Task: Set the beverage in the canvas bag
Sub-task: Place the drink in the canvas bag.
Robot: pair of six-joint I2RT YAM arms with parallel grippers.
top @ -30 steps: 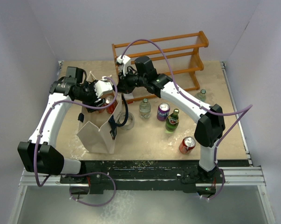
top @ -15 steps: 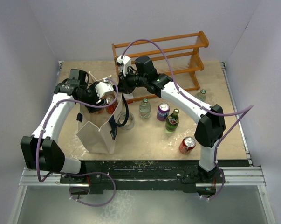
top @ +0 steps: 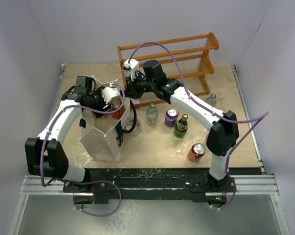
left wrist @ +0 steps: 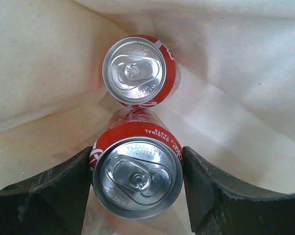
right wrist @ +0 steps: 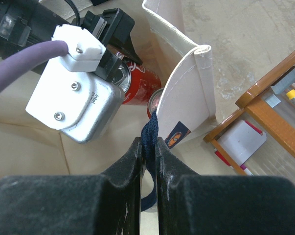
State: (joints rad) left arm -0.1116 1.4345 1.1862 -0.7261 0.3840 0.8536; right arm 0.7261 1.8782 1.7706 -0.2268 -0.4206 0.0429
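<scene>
Left gripper [left wrist: 137, 193]: fingers clamped on a red can [left wrist: 137, 178], one finger on each side, can upright with its top toward the wrist camera

Cream canvas of the bag [left wrist: 44, 63] fills the left wrist view on all sides of the can. From above, the can [top: 117, 112] sits down inside the bag, below its rim

Second can [left wrist: 137, 71], also red and upright, lies deeper in the bag, beyond the held one. Whether the two touch: cannot tell

Right gripper [right wrist: 148, 147]: jaws nearly together, pinching the navy strap [right wrist: 150, 128] between the fingers. The bag wall [right wrist: 196, 83] stands up just past the fingertips

Bag stands upright on the table [top: 225, 93], mouth open

Wooden rack [top: 186, 54] behind my right arm. Purple can [top: 171, 117], green bottle [top: 181, 126] and another red can [top: 196, 152] stand on the table to the right of the bag, apart from it
</scene>
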